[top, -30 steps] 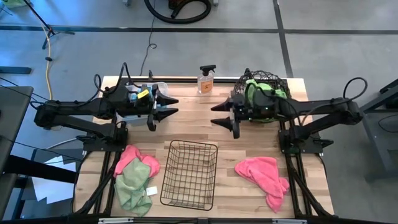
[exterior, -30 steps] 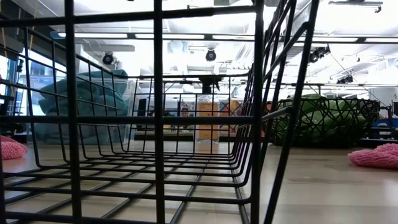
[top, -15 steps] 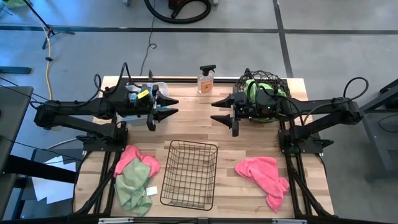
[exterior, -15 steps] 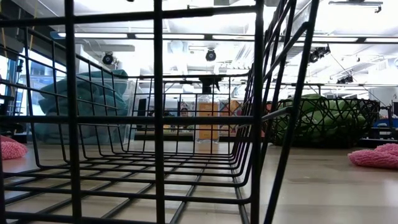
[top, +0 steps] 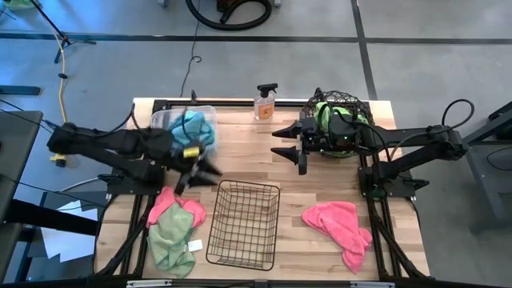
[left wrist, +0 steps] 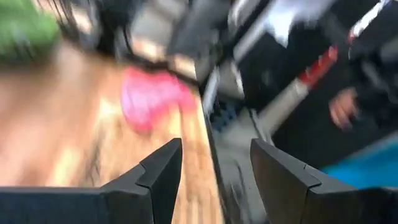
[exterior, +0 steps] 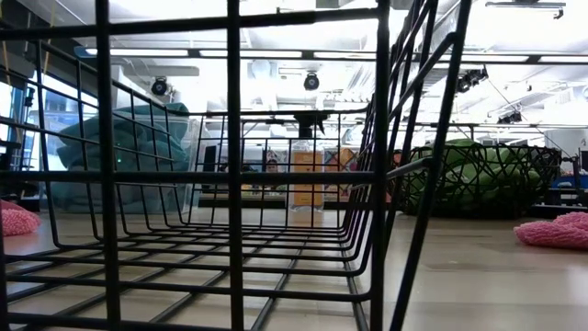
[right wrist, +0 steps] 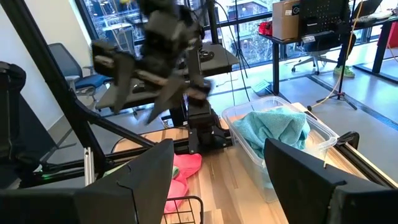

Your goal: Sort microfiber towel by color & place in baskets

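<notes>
Wire-grid basket (top: 243, 224) sits empty at the front middle of the wooden worktop (top: 248, 152); everything else is placed relative to it. Left gripper (top: 194, 172) hangs just off the basket's back-left corner, fingers apart w/ nothing between them; its wrist view is blurred but shows the two dark fingers (left wrist: 158, 171) spread over bare wood, a pink towel (left wrist: 152, 99) further off. Right gripper (top: 290, 144) is behind the basket, toward its right, fingers part open, holding nothing. Left of the basket lies a heap: a pink towel (top: 166, 204) partly under a green towel (top: 172, 240), touching. Right of the basket, well apart from it, a second pink towel (top: 340, 224) lies crumpled flat on the wood. Behind the basket & to the left, at the back edge, a clear plastic bin (top: 164, 122) holds a teal towel (top: 196, 128); the right wrist view shows that bin (right wrist: 323, 134) w/ teal cloth (right wrist: 273, 127) heaped above its rim. Behind & to the right, a round woven-wire basket (top: 340, 104) holds green cloth (top: 324, 112), partly hidden by the right arm. Straight behind the grid basket, at the back edge, stands an orange spray bottle (top: 265, 102). Low view looks through the grid basket's wires (exterior: 230, 165); bottle (exterior: 306, 179) visible beyond.
</notes>
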{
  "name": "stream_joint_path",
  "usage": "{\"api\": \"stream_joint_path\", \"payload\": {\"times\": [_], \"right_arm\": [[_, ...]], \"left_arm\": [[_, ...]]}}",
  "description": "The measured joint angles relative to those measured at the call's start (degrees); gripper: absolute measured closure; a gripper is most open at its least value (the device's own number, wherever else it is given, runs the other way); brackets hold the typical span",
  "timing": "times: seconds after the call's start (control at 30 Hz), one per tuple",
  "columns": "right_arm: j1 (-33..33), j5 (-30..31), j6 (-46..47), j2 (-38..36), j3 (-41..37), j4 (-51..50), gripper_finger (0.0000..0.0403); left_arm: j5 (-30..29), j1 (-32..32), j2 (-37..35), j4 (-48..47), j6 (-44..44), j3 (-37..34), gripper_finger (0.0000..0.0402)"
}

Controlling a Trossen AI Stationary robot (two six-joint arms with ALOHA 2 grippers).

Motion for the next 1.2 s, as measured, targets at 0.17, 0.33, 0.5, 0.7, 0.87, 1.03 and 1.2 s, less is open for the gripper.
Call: {"api": "stream_joint_path", "payload": {"times": [0.17, 0.33, 0.5, 0.7, 0.87, 1.03, 1.2], "right_arm": [[-0.02, -0.03, 0.00, 0.00, 0.00, -0.73, 0.0155], [-0.02, 0.29, -0.22, 0.02, 0.00, -2.62, 0.0155], [-0.02, 0.47, -0.35, 0.04, 0.00, -4.31, 0.0155], [-0.02, 0.52, -0.44, 0.04, 0.00, -5.75, 0.0155], [-0.02, 0.52, -0.43, 0.04, 0.00, -8.05, 0.0155], [-0.02, 0.52, -0.42, 0.04, 0.00, -9.95, 0.0155], [-0.02, 0.54, -0.17, 0.04, 0.00, -10.81, 0.0155]], "left_arm": [[-3.12, -11.77, 4.51, -24.96, -10.94, 7.96, 0.0222], [-1.47, -22.08, 10.89, -39.00, -30.59, 9.32, 0.0222], [-0.87, -30.42, 19.10, -44.58, -42.42, 9.32, 0.0222], [1.63, -36.56, 28.97, -44.95, -49.56, 9.32, 0.0222], [5.16, -40.38, 36.07, -45.79, -54.68, 9.32, 0.0222], [6.97, -42.38, 40.87, -45.52, -55.27, 9.32, 0.0222], [6.96, -42.69, 43.07, -41.46, -55.29, 7.19, 0.0222]]}}
